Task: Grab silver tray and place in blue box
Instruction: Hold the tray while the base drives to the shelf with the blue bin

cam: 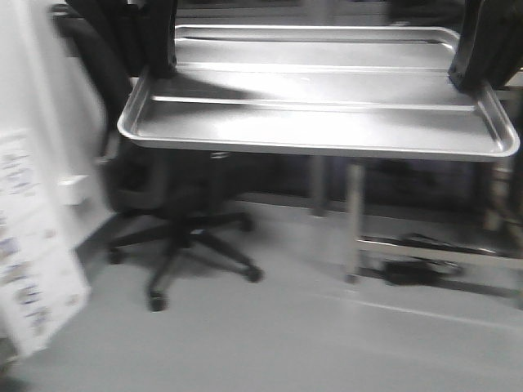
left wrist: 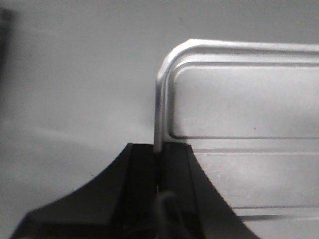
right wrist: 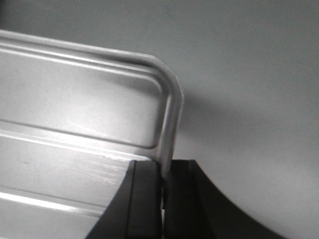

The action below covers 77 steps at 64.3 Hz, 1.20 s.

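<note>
In the front view, the silver tray [cam: 319, 122] is held up level between the two arms, its two long ridges running across the floor of it. The left gripper [cam: 161, 61] is set at one short end and the right gripper [cam: 474, 69] at the other. A black office chair [cam: 176, 204] is seen beyond and below.

In the left wrist view, the jaws are closed on the tray's flared rim – near a rounded corner.

In the right wrist view, the opposite rim is pinched the same way, over plain grey ground.

shiny silver tray [cam: 327, 122], black end effectors, black chair [cam: 180, 220].
</note>
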Available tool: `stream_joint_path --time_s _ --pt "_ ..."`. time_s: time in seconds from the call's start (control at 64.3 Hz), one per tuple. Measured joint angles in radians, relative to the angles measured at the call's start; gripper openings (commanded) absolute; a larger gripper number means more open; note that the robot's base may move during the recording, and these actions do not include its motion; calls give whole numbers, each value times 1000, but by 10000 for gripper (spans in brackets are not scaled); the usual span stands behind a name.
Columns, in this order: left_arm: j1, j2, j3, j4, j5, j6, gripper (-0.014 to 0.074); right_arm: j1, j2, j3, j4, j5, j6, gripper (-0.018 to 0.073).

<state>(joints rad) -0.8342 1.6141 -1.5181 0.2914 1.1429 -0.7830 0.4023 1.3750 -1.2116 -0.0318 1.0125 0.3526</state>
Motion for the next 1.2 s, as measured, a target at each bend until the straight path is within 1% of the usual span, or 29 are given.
stream_joint_path --time_s 1.198 --pt "0 0 0 0 0 0 -97 0 0 0 0 -4 0 57"
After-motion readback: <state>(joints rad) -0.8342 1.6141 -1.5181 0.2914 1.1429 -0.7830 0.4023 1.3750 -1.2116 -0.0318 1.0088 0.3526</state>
